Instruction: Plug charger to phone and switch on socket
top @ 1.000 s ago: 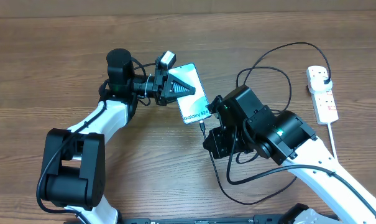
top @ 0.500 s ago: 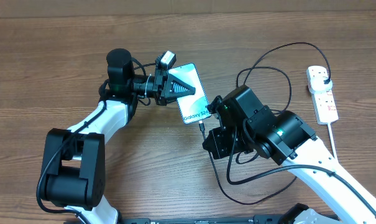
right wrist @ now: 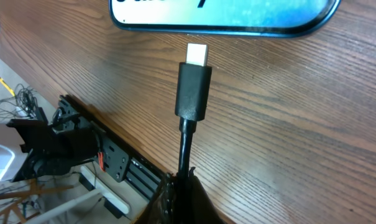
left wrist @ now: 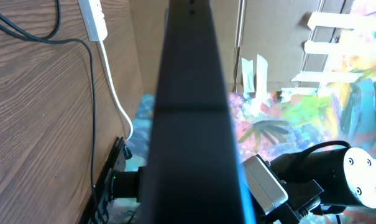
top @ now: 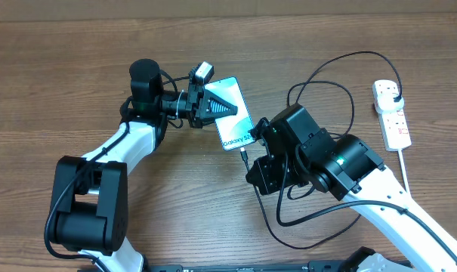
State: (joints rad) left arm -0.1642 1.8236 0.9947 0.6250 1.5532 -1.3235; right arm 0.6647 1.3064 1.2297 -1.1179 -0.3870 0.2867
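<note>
The phone (top: 234, 113) is held up above the wooden table with its light blue screen up. My left gripper (top: 211, 106) is shut on its far end; in the left wrist view its dark edge (left wrist: 188, 112) fills the middle. My right gripper (top: 252, 157) is shut on the charger cable (right wrist: 185, 149) just behind the black connector (right wrist: 193, 87). The connector's metal tip sits a small gap short of the phone's bottom edge (right wrist: 225, 15). The cable loops (top: 319, 83) run to a black plug seated in the white socket strip (top: 392, 113).
The socket strip's thick white cord (top: 402, 166) runs toward the front right edge. The cable also loops on the table under my right arm (top: 288, 219). Beyond the table edge, a black rail (right wrist: 113, 155) shows in the right wrist view.
</note>
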